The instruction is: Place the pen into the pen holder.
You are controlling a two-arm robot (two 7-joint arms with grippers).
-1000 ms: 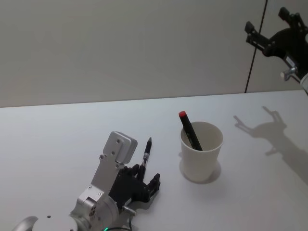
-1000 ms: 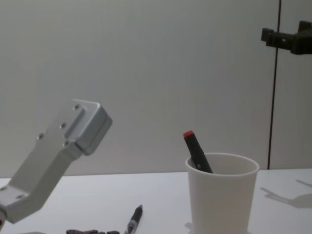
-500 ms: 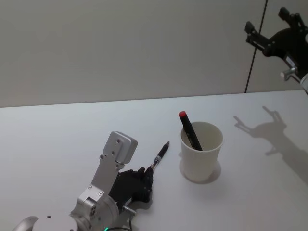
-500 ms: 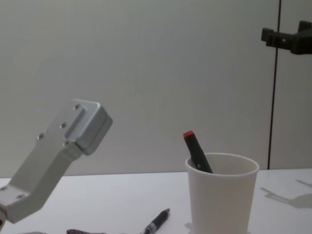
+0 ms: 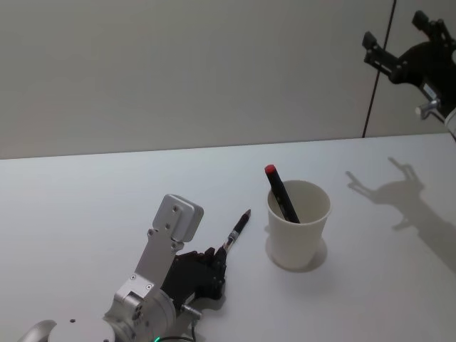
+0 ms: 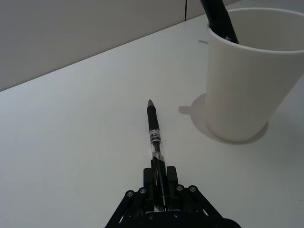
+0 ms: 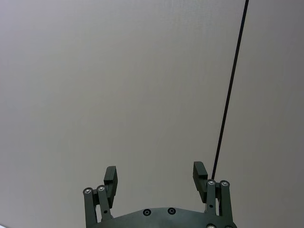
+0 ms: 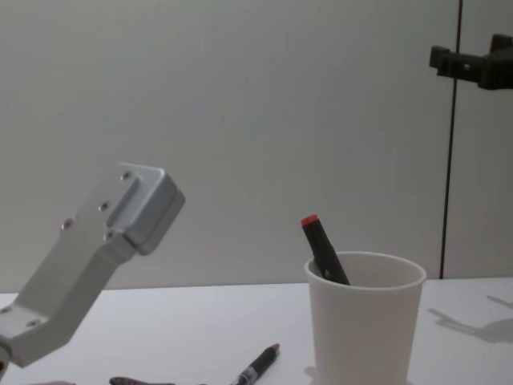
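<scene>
A slim black pen point(image 5: 236, 229) lies low on the white table, its tip pointing toward the left side of the pen holder point(image 5: 298, 224), a white paper cup. My left gripper point(image 5: 216, 262) is shut on the pen's rear end. In the left wrist view the pen point(image 6: 155, 133) runs out from between the fingertips point(image 6: 168, 176), and the pen holder point(image 6: 251, 85) stands to the right of it, apart from it. A black marker with a red cap point(image 5: 281, 191) leans inside the cup. High at the far right, my right gripper point(image 5: 402, 51) hangs open in front of the wall.
The table point(image 5: 85, 206) is bare white around the cup and the pen. A grey wall with a dark vertical seam point(image 5: 377, 71) stands behind it. From the chest, the left arm's silver wrist housing point(image 8: 104, 249) rises at the left, the cup point(image 8: 365, 321) at the right.
Over the last second my left gripper shut on the pen's rear end, and the pen swung to point toward the cup. The right arm has not moved.
</scene>
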